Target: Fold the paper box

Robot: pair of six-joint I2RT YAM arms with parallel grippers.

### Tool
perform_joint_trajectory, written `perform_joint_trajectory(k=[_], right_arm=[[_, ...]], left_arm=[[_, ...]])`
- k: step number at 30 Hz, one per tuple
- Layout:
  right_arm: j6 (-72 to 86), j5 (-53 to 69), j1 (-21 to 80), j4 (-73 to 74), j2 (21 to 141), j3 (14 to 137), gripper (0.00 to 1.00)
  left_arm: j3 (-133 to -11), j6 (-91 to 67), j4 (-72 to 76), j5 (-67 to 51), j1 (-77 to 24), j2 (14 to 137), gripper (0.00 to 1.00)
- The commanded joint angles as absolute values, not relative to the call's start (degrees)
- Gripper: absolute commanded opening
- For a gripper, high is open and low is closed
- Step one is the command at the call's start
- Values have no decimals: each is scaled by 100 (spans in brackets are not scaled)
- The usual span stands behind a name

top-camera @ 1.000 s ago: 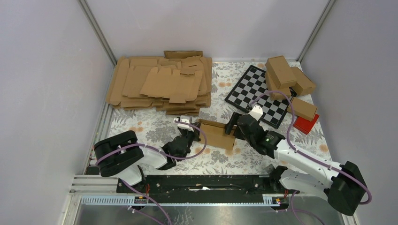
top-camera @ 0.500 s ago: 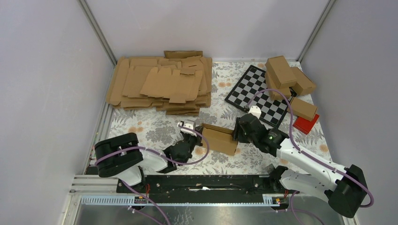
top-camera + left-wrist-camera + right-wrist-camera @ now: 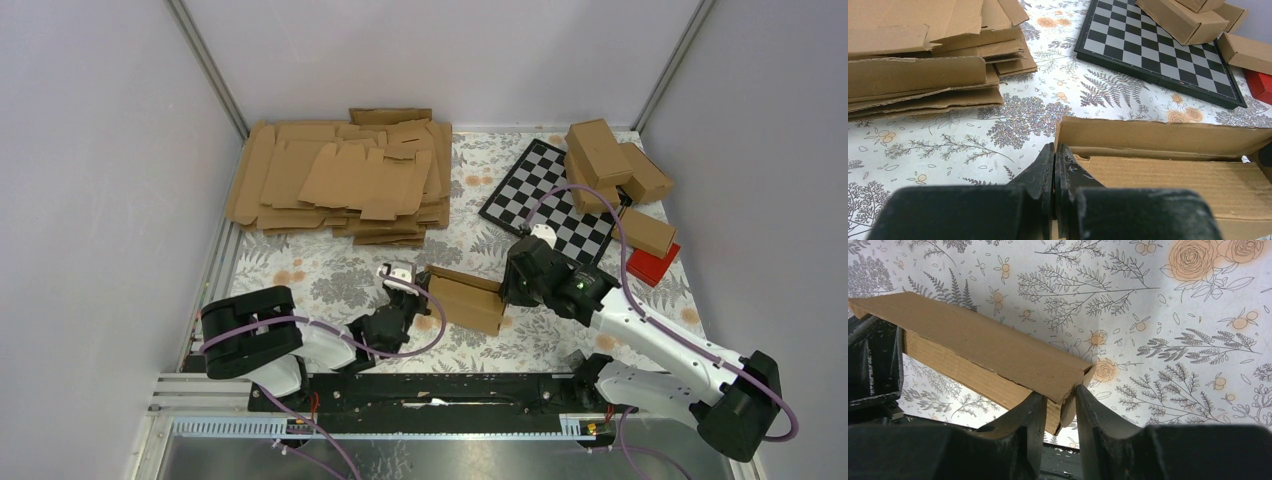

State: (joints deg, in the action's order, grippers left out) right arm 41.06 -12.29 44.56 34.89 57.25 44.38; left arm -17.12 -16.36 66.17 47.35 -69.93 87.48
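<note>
Item 1, far left: heap of flat blanks (image 3: 340,185), brown cardboard, stacked loosely at the back of the floral cloth (image 3: 320,270)

Item 2: left gripper (image 3: 1054,150), low over the cloth, fingers pressed together on the wall at the left end of the box, cardboard seen between them

Item 3, centre front: paper box (image 3: 467,300), brown, partly formed into an oblong carton, held above the cloth between the two grippers; long flap along its far edge stands raised, top open

Item 4: right gripper (image 3: 1060,400), at the box's right end, fingers drawn in narrow on either side of the end flap, space still left between them, so it does not yet have hold of the box there

Item 5: chessboard (image 3: 550,200), black and white, flat, set at an angle behind the right gripper

Item 6, far right: folded cartons (image 3: 610,160), several, piled at the board's far corner and beside it

Item 7: red block (image 3: 655,265), flat, partly under the nearest carton
</note>
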Motion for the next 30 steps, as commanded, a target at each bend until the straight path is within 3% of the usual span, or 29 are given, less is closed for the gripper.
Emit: perform_joint_trajectory(k=[1, 7, 21, 24, 30], right_arm=[[4488, -1211, 4426, 3825, 5793, 4795, 33], [4923, -1263, 4427, 3823, 5874, 4798, 23], [5416, -1357, 4423, 3761, 5804, 4748, 12], [5582, -1437, 4429, 3665, 5660, 4431, 0], [5913, -1271, 4437, 2582, 4907, 3265, 0]], left_arm=[[-1604, -1608, 6808, 4959, -7102, 8709, 0], [-1591, -1545, 7023, 5083, -7187, 8849, 0], [-1593, -1548, 7101, 5263, -7281, 8911, 0], [-1538, -1653, 7129, 5280, -7314, 8922, 0], [-1256, -1734, 7666, 5322, -7443, 9050, 0]])
